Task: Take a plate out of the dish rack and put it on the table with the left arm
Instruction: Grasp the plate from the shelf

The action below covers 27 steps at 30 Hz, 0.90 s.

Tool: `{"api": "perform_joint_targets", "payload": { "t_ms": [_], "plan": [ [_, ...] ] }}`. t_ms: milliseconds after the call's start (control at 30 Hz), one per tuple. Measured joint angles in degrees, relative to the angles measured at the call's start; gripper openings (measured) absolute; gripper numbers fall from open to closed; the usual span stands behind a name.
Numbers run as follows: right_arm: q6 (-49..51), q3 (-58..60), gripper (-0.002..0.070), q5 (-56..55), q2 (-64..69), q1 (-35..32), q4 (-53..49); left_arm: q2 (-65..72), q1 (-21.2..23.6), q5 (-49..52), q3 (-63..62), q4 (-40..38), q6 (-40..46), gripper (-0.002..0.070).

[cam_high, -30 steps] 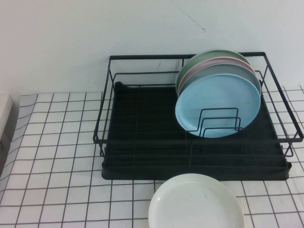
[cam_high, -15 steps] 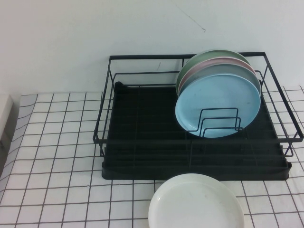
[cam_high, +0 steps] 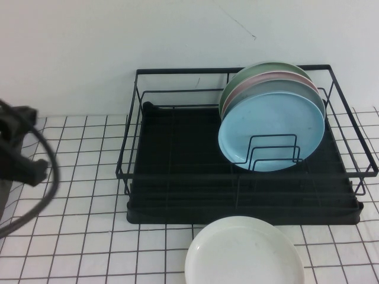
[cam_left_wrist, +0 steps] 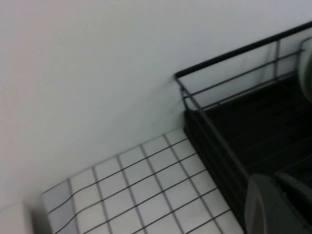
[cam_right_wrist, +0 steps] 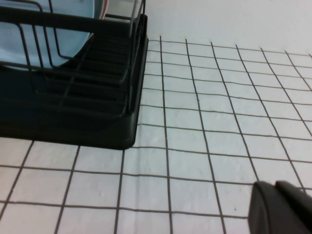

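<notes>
The light sky-blue plate point(cam_high: 271, 131) stands upright at the front of a stack in the right part of the black dish rack point(cam_high: 237, 70), held by wire dividers. It also shows in the right wrist view point(cam_right_wrist: 68, 39). My left arm point(cam_high: 18, 154) shows with its cables at the left edge of the high view, well left of the rack. My left gripper point(cam_left_wrist: 278, 176) is shut and empty, near the rack's left corner point(cam_left_wrist: 234, 146). My right gripper point(cam_right_wrist: 274, 184) is shut and empty, low over the table point(cam_right_wrist: 204, 112), to the right of the rack.
A pink plate point(cam_high: 278, 77) and a grey-green plate point(cam_high: 260, 70) stand behind the blue one. A white plate point(cam_high: 244, 251) lies flat on the tiled table point(cam_high: 77, 195) in front of the rack. A white wall runs behind.
My left arm has come into the high view at the left edge; before it was out of sight. The plates and rack have not moved.
</notes>
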Motion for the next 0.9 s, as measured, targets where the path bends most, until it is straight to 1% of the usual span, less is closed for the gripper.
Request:
{"api": "perform_joint_targets", "payload": {
  "t_ms": [67, 167, 267, 367, 500, 633, 800, 900],
  "plan": [
    [0.0, 0.0, -0.0003, 0.0, 0.0, 0.0, 0.0, 5.3, -2.9, -0.1, -2.3, -6.9, 9.9, -0.0003],
    [0.0, 0.0, -0.0003, 0.0, 0.0, 0.0, 0.0, 13.3, -7.4, -0.8, -6.0, -16.4, 20.9, -0.0003],
    [0.0, 0.0, -0.0003, 0.0, 0.0, 0.0, 0.0, 20.9, -11.2, -1.8, -9.9, -25.5, 25.5, -0.0003],
    [0.0, 0.0, -0.0003, 0.0, 0.0, 0.0, 0.0, 27.8, -14.4, -2.0, -14.8, -32.2, 32.1, -0.0003],
    [0.0, 0.0, -0.0003, 0.0, 0.0, 0.0, 0.0, 37.0, -17.6, 1.3, -21.6, -36.4, 41.6, -0.0003],
    [0.0, 0.0, -0.0003, 0.0, 0.0, 0.0, 0.0, 44.1, -19.5, 2.1, -26.6, -39.7, 44.5, -0.0003],
    [0.0, 0.0, -0.0003, 0.0, 0.0, 0.0, 0.0, 48.5, -19.6, 0.0, -29.7, -44.4, 48.0, -0.0003],
    [0.0, 0.0, -0.0003, 0.0, 0.0, 0.0, 0.0, 50.0, -19.6, -0.3, -30.3, -45.1, 53.7, 0.0006]
  ]
}}
